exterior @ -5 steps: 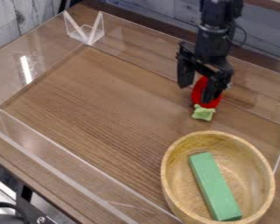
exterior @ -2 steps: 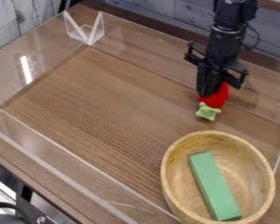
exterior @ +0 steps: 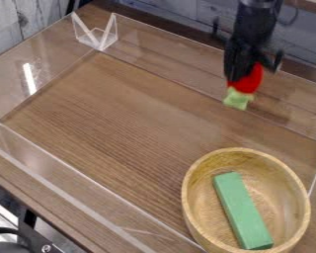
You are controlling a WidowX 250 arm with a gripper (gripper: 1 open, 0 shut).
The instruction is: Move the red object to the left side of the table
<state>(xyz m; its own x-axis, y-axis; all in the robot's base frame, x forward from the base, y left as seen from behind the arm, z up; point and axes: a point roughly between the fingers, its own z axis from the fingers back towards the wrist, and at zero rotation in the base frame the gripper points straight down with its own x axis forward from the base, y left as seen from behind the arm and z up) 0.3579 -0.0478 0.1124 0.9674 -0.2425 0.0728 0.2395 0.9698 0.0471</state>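
Note:
The red object (exterior: 253,79) is a small strawberry toy with a light green cap (exterior: 237,98) hanging at its lower end. My gripper (exterior: 244,75) is shut on it and holds it in the air above the right rear part of the table (exterior: 121,119). The black fingers (exterior: 236,65) cover the toy's left half. A faint shadow lies on the wood right of the cap.
A round light wooden bowl (exterior: 197,184) stands at the front right with a green rectangular block (exterior: 240,210) lying in it. Low clear acrylic walls (exterior: 42,59) border the brown tabletop. A clear bracket (exterior: 95,35) sits at the back left corner.
The gripper closed on the red object where it lay on the wood, then rose with it. The toy now hangs clear of the tabletop.

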